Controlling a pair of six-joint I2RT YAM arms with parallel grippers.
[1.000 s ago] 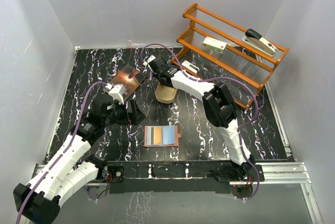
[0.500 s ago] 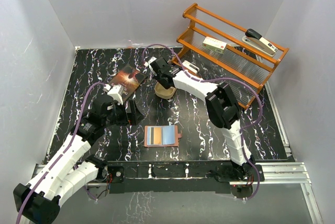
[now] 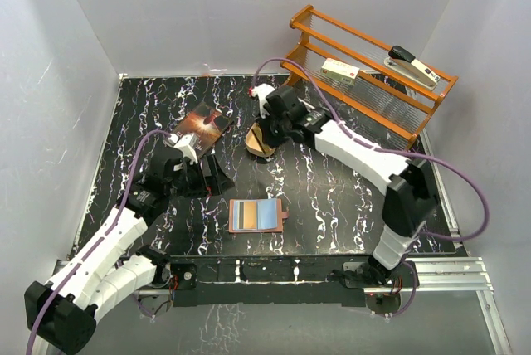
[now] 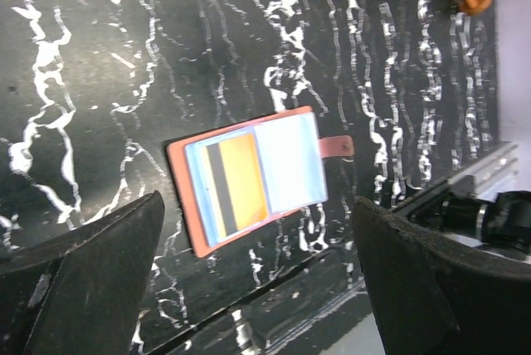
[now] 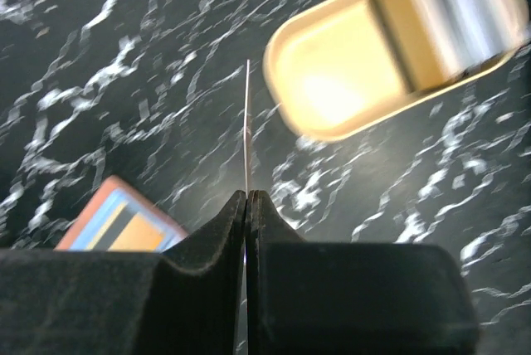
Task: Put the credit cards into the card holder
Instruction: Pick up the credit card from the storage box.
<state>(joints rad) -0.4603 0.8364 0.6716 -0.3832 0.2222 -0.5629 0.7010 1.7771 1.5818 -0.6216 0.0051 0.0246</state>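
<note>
Reddish-brown leather card holder [image 3: 281,216] lies open on the desk [image 3: 149,123], credit cards [image 3: 255,215] inside. The right wrist view shows another card [image 5: 247,123], edge-on, pinched in the right tool [image 5: 248,199] near a tan tin [image 5: 365,73]; left tool [image 4: 257,201] gapes empty.

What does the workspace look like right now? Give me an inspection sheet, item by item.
Surface: black, white-veined table.
Job's things: card holder lies open near the front edge with cards in it; one credit card is held edge-on.
Clutter: tan tin, book, orange rack carrying a white box and a stapler.
Grippers: left gripper jaws open, empty, beyond the holder; right gripper jaws shut on the credit card, by the tin.
Cables: purple cables loop along both arms.
Surroundings: white walls, metal rail in front.
</note>
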